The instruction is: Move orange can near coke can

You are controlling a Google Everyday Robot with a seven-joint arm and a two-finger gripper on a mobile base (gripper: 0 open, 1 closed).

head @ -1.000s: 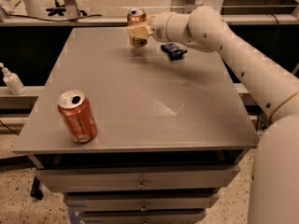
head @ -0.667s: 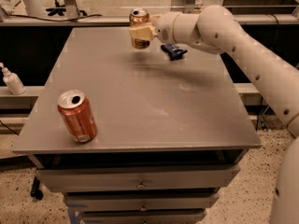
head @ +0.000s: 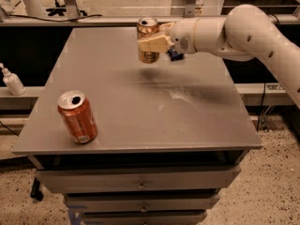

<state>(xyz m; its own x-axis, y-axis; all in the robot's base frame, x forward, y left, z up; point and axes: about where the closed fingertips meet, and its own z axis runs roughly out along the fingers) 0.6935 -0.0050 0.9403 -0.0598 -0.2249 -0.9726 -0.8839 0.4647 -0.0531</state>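
orange can [head: 149, 56] clamped in gripper [head: 152, 43], raised above far table [head: 140, 107], emblem unreadable

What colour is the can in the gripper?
Golden amber with silver top, in camera view; the gripper holds this orange can above the table's far side.

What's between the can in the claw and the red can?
Only bare table, in the camera view, between the coke can and the orange can the claw holds at the back.

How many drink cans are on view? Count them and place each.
2. The orange can is held by the gripper above the table, far side; the coke can stands at its front-left corner. None looks hidden.
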